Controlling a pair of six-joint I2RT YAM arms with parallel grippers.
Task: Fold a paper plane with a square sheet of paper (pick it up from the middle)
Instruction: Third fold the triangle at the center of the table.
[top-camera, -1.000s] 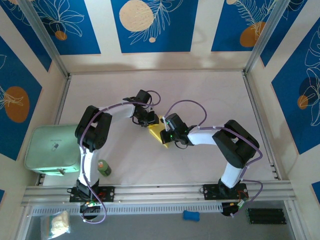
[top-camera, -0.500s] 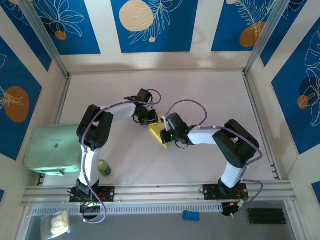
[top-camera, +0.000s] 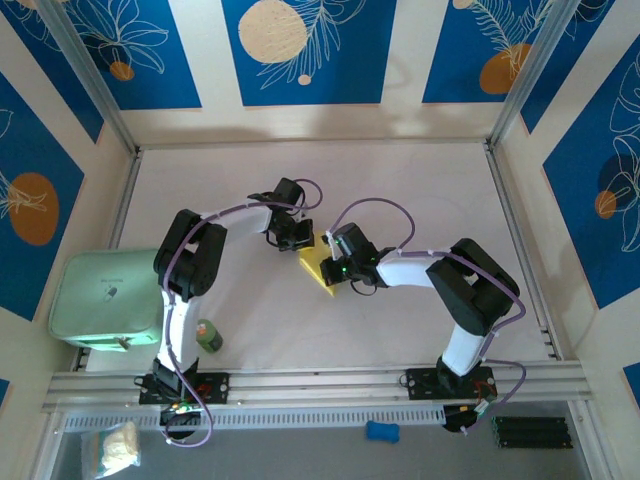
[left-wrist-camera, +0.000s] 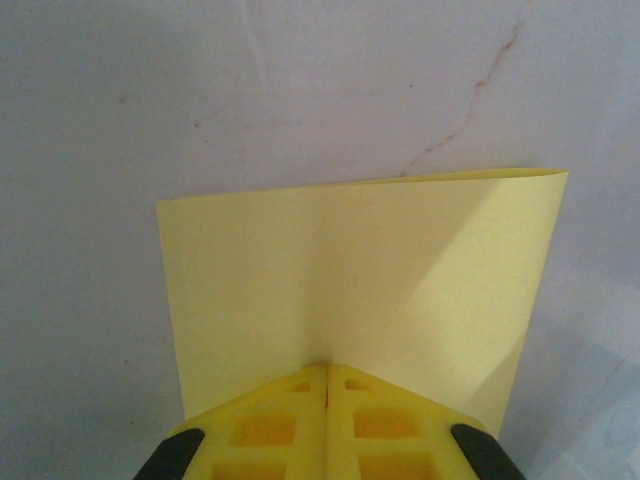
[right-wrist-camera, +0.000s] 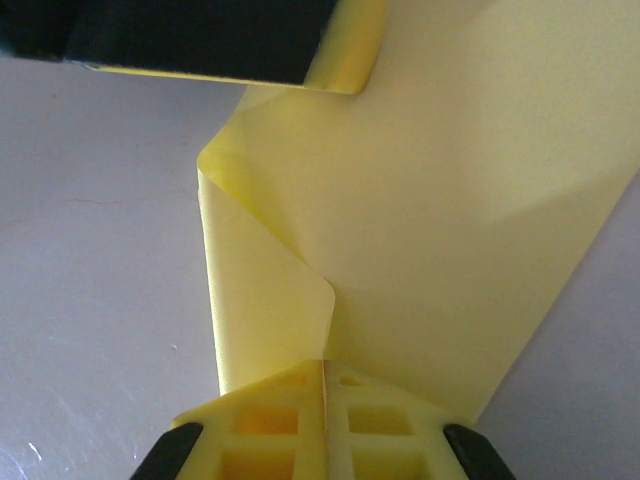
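The square sheet of paper (top-camera: 320, 268) is seen near the middle of the desk (top-camera: 420, 180), held between the two arms and showing from above as a pale-yellow wedge. The left pincer (top-camera: 297, 238) is closed on the sheet's far edge. In the left wrist view its yellow fingertips (left-wrist-camera: 290, 400) are pressed together with the paper rising out of the seam between them. The right pincer (top-camera: 337, 268) is likewise clamped on the near side of the sheet, and in the right wrist view a loose flap is seen curling into its closed tips.

The paper is already doubled over. A folded edge runs along the top in the left wrist view, and two layers can be made out at its right corner. On the right pincer's side the layers are not flat: a bulge is left where the flap bends back on itself. Whether the sheet touches the desk cannot be told.

An early fold is judged to be in hand, with the sheet gripped at both ends and the crease not yet set. No dart shape is formed so far.

The next move calls for the layers to be drawn taut and lined up edge to edge. The sheet would then be lowered flat so the fold can be pressed down. Tearing or a skewed crease is to be guarded against if the two grips are pulled unevenly.
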